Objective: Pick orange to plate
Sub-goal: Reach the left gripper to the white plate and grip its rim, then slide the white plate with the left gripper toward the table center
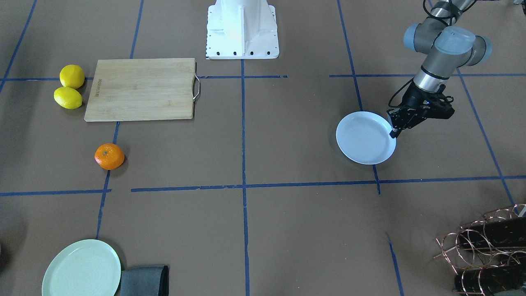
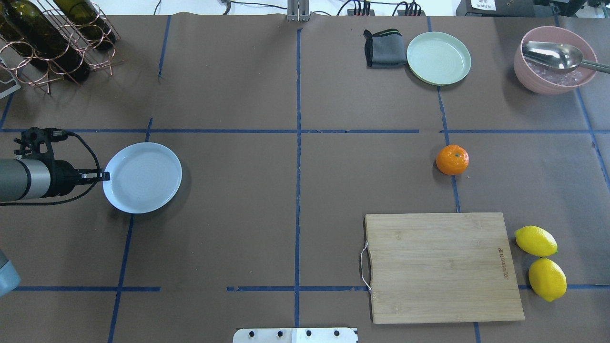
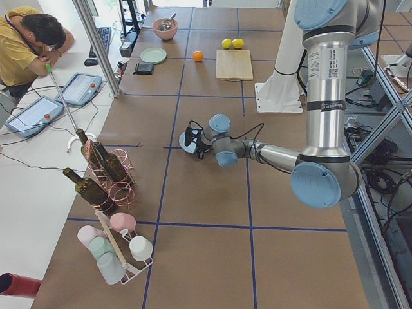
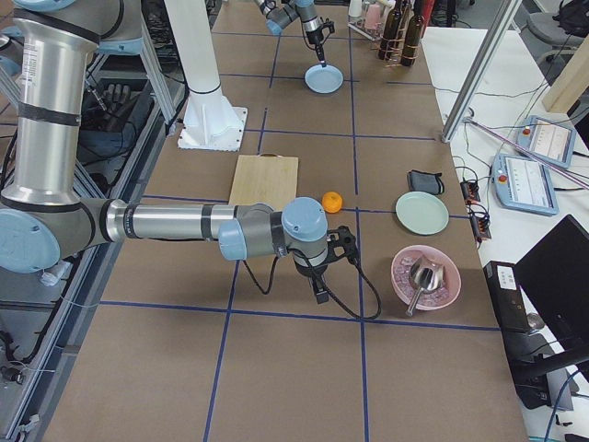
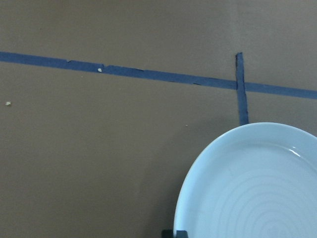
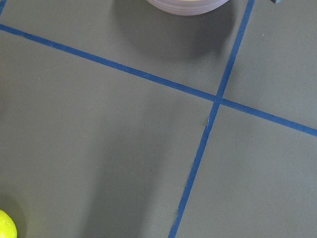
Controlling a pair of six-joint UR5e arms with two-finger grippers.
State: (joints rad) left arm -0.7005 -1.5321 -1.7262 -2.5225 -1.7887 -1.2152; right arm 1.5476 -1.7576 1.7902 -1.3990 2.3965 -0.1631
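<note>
Orange (image 2: 452, 159), well apart from the plate (image 2: 143, 177), may roll if nudged; left gripper (image 2: 101, 176), narrow at the rim, could tip it; right gripper (image 4: 319, 295), opening cannot be told.

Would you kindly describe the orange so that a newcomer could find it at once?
Start at the wooden cutting board on the robot's right side. Just past the board's far edge, on a blue tape line, sits the orange. It is round and bright orange with a green stem dot, unlike the two yellow lemons at the board's right end.
</note>
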